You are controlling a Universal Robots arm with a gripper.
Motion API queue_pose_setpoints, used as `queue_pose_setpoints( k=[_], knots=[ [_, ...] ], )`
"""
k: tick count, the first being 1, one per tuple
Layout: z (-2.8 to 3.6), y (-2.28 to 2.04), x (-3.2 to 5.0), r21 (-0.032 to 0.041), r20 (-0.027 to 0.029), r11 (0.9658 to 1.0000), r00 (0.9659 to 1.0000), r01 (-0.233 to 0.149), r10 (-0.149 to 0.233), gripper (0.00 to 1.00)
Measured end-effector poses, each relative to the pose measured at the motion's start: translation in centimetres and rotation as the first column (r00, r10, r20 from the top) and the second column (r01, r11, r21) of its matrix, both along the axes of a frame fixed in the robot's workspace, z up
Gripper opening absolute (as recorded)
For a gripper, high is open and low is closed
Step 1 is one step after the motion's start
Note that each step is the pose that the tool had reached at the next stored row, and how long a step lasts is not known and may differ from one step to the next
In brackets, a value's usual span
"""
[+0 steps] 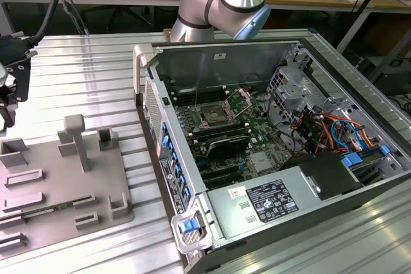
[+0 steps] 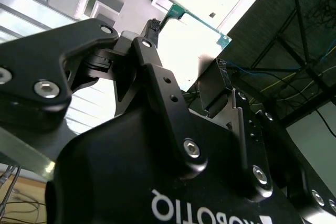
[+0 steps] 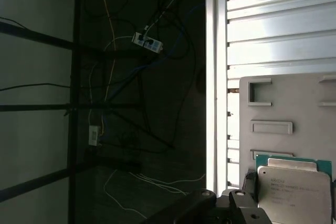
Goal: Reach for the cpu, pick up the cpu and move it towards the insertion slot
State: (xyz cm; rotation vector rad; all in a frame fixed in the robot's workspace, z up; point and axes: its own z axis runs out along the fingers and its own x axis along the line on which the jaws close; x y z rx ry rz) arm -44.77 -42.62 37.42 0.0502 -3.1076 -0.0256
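The cpu (image 3: 294, 190) is a flat square chip with a pale silvery top and a green rim. It sits between my black fingers (image 2: 151, 29) in both wrist views. It looks raised above the grey fixture plate (image 3: 283, 103). In the second wrist view my gripper (image 2: 186, 51) is shut on the cpu, one finger at each side. In the exterior view my gripper (image 1: 8, 108) hangs at the far left, over the fixture plate's (image 1: 61, 187) far left corner. The insertion slot (image 1: 212, 117), a square metal-framed socket, lies inside the open computer case, well to the exterior view's right of my gripper.
The open case (image 1: 270, 152) has raised walls, and its near-left wall (image 1: 160, 133) stands between the fixture plate and the motherboard. Cables and drive cages (image 1: 321, 126) fill the case's right part. Upright posts (image 1: 76, 139) rise from the fixture plate. The ribbed metal table's edge (image 3: 215, 77) runs beside the plate.
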Motion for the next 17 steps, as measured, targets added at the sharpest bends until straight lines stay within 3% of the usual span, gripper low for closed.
queue_pose_setpoints(
  k=[17],
  knots=[
    [0.57, 0.00, 0.58, -0.0001, 0.0003, 1.0000, 1.0000, 0.000, 0.000, 0.55]
  ],
)
